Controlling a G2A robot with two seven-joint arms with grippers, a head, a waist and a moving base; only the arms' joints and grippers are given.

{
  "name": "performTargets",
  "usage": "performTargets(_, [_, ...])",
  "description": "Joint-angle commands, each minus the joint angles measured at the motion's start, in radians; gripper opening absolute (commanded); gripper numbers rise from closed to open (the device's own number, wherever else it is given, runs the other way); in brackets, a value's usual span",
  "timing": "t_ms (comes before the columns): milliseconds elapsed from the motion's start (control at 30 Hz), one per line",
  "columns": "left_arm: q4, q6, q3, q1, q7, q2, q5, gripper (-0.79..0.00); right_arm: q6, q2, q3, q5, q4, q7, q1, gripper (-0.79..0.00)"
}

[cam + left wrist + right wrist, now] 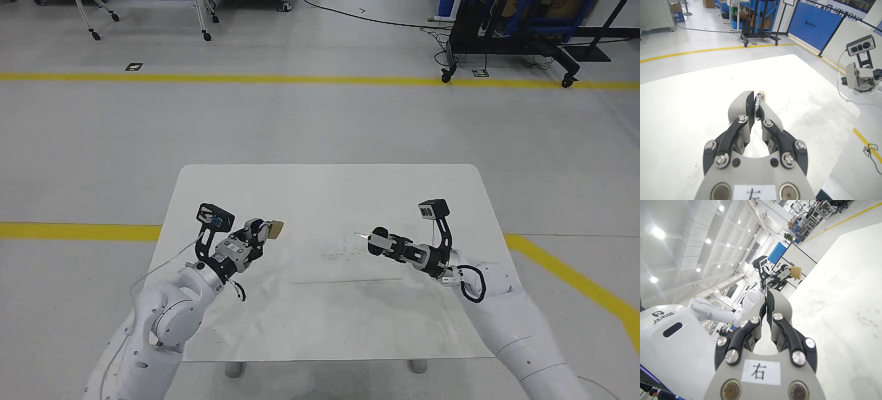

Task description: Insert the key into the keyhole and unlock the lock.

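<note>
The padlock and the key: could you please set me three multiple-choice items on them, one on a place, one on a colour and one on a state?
1. Where is the padlock?
A. Lying on the floor
B. In the left gripper, held above the table
C. Hanging from a hook

2. What colour is the padlock's body?
A. Brass yellow
B. Red
C. Black

3. What is the key's state?
A. Pushed into the padlock and turned
B. Held in the right gripper, apart from the padlock
C. Dropped on the floor

Answers:
1 B: the left wrist view shows the fingers shut on its shackle.
2 A: the right wrist view shows a brass body.
3 B: the top view shows bare table between key and padlock.
</note>
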Motion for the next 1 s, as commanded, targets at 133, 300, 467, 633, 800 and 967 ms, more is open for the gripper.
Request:
performTargets(133, [0.115,-0.122,0.033,-0.061,-0.081,-0.012,-0.413,-0.785,0.030,-0.008,-0.013,0.024,-0.015,-0.078,-0.004,-0.785])
performTargets(300, [0.242,-0.106,0.094,-0.157,-0.238,-0.024,-0.686,-0.785,0.061,-0.035,-0.069,0.092,0.037,-0.199,0.037,-0.785])
performTargets(467, [0.272,-0.058,0.119,-0.212,-0.299,-0.028,-0.700,-0.785,0.067,-0.044,-0.089,0.085,0.060,-0.237,0.054,-0.785])
performTargets(633, [0.272,-0.058,0.119,-0.212,-0.299,-0.028,-0.700,-0.785,0.067,-0.044,-0.089,0.085,0.060,-0.237,0.054,-0.785])
performTargets(800, [0.276,-0.065,0.135,-0.198,-0.315,-0.033,-0.805,-0.785,0.081,-0.047,-0.096,0.091,0.053,-0.258,0.052,-0.785])
performTargets(967, [0.360,-0.088,0.185,-0.245,-0.431,-0.051,-1.103,-0.785,0.098,-0.087,-0.178,0.192,0.104,-0.338,0.101,-0.785])
